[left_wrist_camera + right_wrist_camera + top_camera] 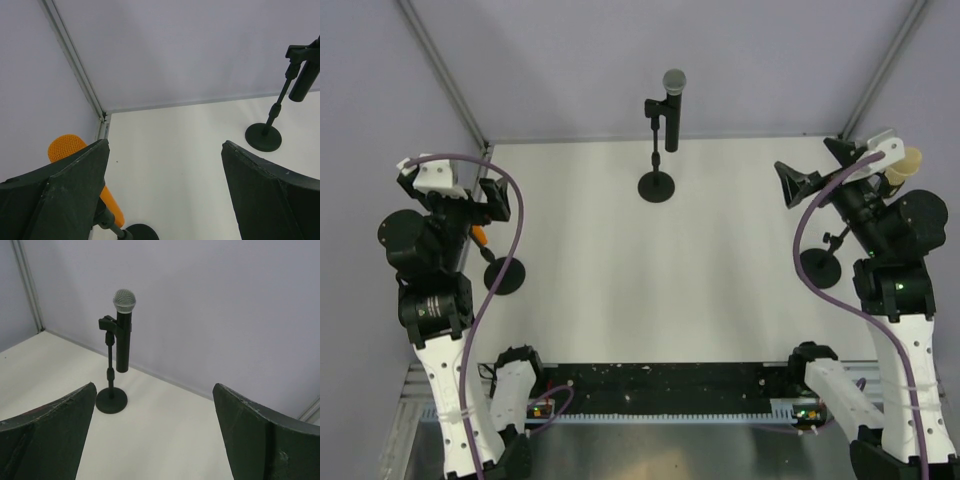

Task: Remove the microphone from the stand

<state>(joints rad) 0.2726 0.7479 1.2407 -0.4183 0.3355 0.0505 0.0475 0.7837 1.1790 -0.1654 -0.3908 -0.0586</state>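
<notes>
A black microphone [672, 110] with a grey grille stands clipped in a black stand [656, 186] at the back middle of the table. In the right wrist view the microphone [123, 330] is upright and its stand base [111, 400] is far ahead on the left. My right gripper [154, 386] is open and holds nothing; it hovers at the right side [817, 170]. My left gripper [164, 145] is open too, at the left side [488, 205]. The black microphone [305, 80] shows far off at the right in the left wrist view.
An orange microphone [65, 147] on its own stand [504, 274] sits just under my left gripper. A cream microphone [905, 165] on a third stand [819, 267] is beside my right arm. Purple walls close the table on three sides.
</notes>
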